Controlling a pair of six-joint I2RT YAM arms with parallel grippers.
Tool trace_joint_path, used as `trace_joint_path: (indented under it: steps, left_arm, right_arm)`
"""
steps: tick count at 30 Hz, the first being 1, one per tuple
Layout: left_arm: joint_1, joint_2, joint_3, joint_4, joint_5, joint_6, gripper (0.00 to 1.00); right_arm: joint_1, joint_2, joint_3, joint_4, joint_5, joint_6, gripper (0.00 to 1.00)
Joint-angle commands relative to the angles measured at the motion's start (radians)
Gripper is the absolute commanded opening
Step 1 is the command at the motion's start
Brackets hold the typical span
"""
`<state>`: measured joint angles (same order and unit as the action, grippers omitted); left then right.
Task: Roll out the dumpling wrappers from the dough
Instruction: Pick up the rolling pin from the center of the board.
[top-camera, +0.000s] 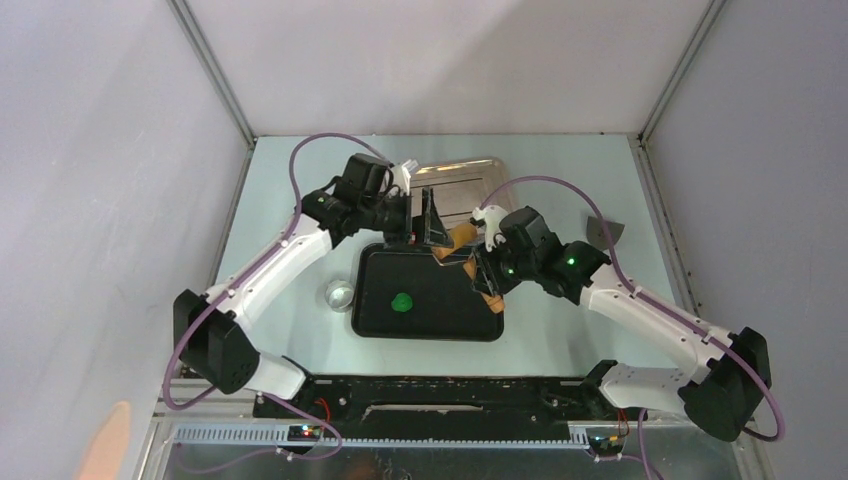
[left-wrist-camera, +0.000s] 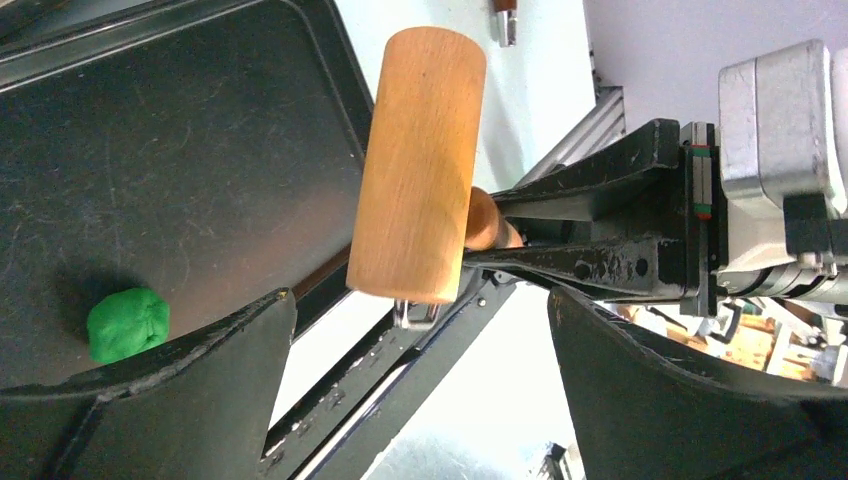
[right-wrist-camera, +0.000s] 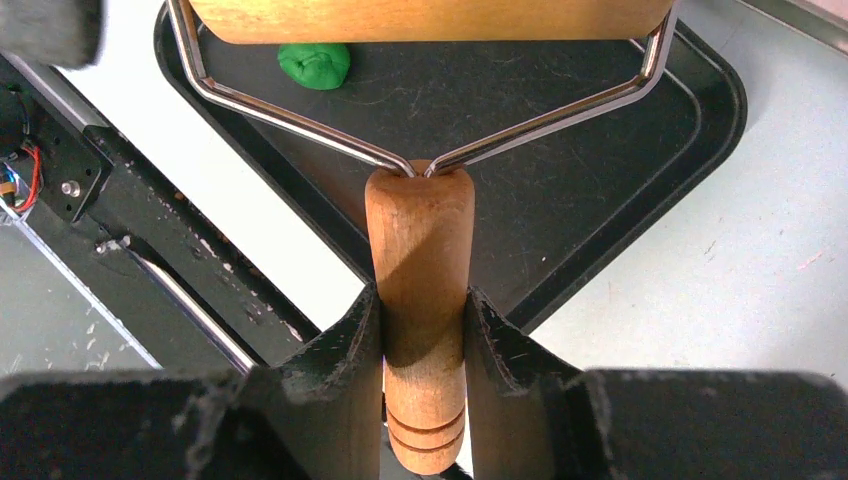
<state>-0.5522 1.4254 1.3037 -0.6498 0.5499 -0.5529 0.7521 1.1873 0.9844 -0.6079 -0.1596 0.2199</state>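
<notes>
Dough (top-camera: 402, 301): one rounded green lump, unrolled, on the black tray (top-camera: 440, 325), left of centre. Beyond it, the right gripper (right-wrist-camera: 420, 320) clamps the roller (left-wrist-camera: 415, 160) by its handle (right-wrist-camera: 420, 240), head well apart from the lump. Farther back, the left gripper (top-camera: 428, 218) gapes empty. Risk: an off-centre descent could push the lump aside, not flatten it

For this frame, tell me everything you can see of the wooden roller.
The roller is tan wood: a smooth cylindrical head on a bent metal wire yoke that runs into a rounded handle with grooves near its end. The right gripper is shut on the handle, one finger each side. The head is held above the black tray, apart from the green dough. The open left gripper faces the head without touching it.
</notes>
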Motion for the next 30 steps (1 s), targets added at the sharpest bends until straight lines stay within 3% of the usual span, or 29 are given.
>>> trace_joint_path:
  steps: [1, 6, 20, 27, 30]
  left_arm:
    - [-0.006, 0.036, -0.014, 0.079, 0.116, -0.046, 1.0]
    - [-0.014, 0.079, -0.032, 0.12, 0.179, -0.065, 0.97]
    - [-0.02, 0.152, -0.104, 0.226, 0.39, -0.041, 0.73]
    - [-0.02, 0.163, -0.12, 0.252, 0.376, -0.066, 0.7]
    - [-0.02, 0.172, -0.12, 0.264, 0.378, -0.086, 0.79]
  right_arm:
    - [0.016, -0.019, 0.06, 0.088, -0.012, -0.067, 0.0]
    - [0.038, -0.033, 0.06, 0.083, -0.016, -0.118, 0.0]
    - [0.064, -0.057, 0.046, 0.121, -0.008, -0.214, 0.0]
    - [0.069, -0.046, 0.046, 0.122, -0.016, -0.207, 0.0]
    - [0.077, -0.041, 0.046, 0.116, -0.021, -0.206, 0.0]
